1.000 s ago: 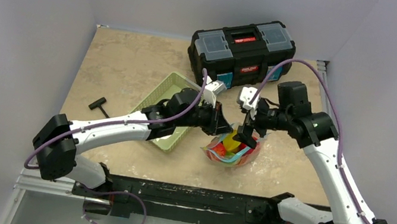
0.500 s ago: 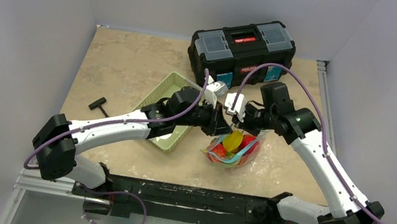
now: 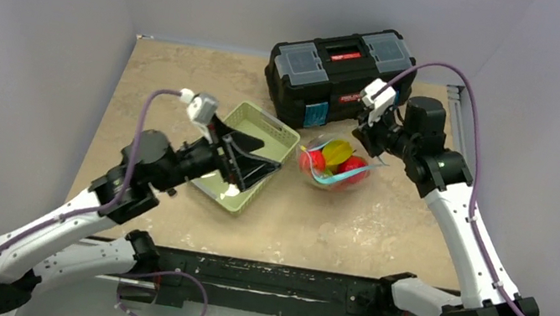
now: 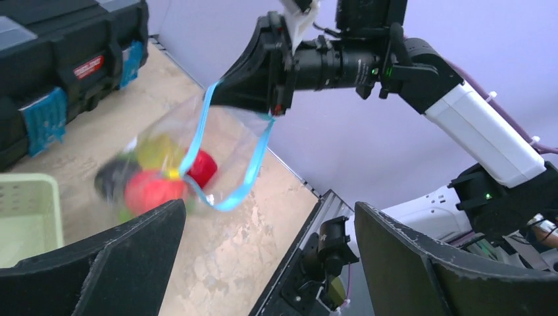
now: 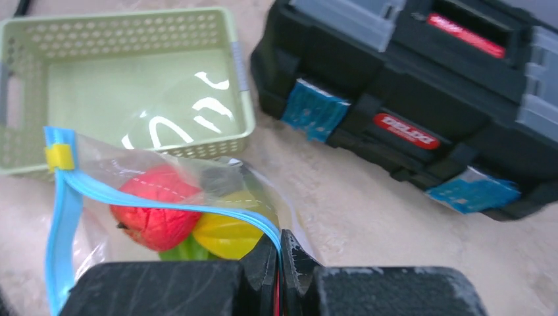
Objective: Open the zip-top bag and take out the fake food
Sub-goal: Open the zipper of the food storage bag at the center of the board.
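The clear zip-top bag (image 3: pixel 333 163) hangs by its blue zip strip (image 5: pixel 164 205) from my right gripper (image 3: pixel 371 136), which is shut on the strip. In the left wrist view the bag (image 4: pixel 172 172) dangles under the right gripper (image 4: pixel 253 92), and the strip forms an open loop. Fake food is inside: two red fruits (image 5: pixel 155 208), a yellow piece (image 5: pixel 229 232) and something green below them. My left gripper (image 3: pixel 259 160) is open and empty over the green basket, well left of the bag. Its fingers (image 4: pixel 99 263) frame the left wrist view.
A pale green lattice basket (image 3: pixel 271 128) lies left of the bag, partly under the left gripper. A black toolbox (image 3: pixel 341 70) stands just behind the bag at the back of the table. The table's right rail (image 3: pixel 458 127) runs beside the right arm.
My left gripper let go of the bag, opened and pulled back left over the basket. My right gripper shut on the zip strip and carried the bag back, toward the toolbox.
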